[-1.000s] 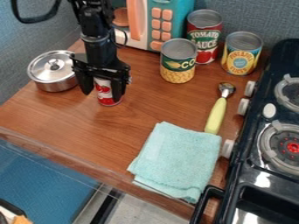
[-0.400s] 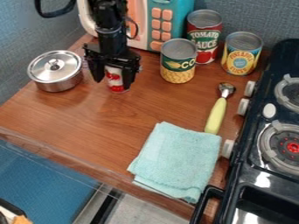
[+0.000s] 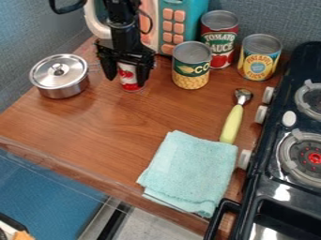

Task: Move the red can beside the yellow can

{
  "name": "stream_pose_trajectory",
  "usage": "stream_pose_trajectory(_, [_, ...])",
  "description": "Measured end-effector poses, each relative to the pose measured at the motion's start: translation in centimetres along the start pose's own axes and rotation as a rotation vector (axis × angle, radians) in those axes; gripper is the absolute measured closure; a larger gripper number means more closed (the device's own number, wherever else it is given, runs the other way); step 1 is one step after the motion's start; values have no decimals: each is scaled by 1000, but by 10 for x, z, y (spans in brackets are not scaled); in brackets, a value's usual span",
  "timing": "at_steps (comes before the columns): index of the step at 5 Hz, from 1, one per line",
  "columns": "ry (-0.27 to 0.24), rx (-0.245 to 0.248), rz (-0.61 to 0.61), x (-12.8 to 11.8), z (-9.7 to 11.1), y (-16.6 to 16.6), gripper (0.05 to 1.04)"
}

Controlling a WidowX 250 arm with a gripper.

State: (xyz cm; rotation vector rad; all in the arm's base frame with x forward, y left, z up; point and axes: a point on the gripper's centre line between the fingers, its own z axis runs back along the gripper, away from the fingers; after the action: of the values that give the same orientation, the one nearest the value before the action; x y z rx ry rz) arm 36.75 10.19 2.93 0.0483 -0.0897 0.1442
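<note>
1 red can (image 3: 130,86) shifted right and farther back | clamped in gripper (image 3: 127,79) jaws | gap to green-and-yellow can (image 3: 191,70), likely target, narrowed | more rightward travel probably needed

Black arm (image 3: 123,29) enters at the far edge, left of centre, hanging nearly upright. Gripper (image 3: 126,80) points down, in the far left part of the scene. Jaws partly spread, one left, one right, dark fingers (image 3: 143,74) angled steeply downward.
</note>
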Motion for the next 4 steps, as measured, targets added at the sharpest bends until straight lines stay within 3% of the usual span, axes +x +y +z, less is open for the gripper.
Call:
stream_pose_trajectory(3, [37,-30,15,31,-2,-2,84])
stream_pose_trajectory(4, [47,-39,11,30,-1,-4,84])
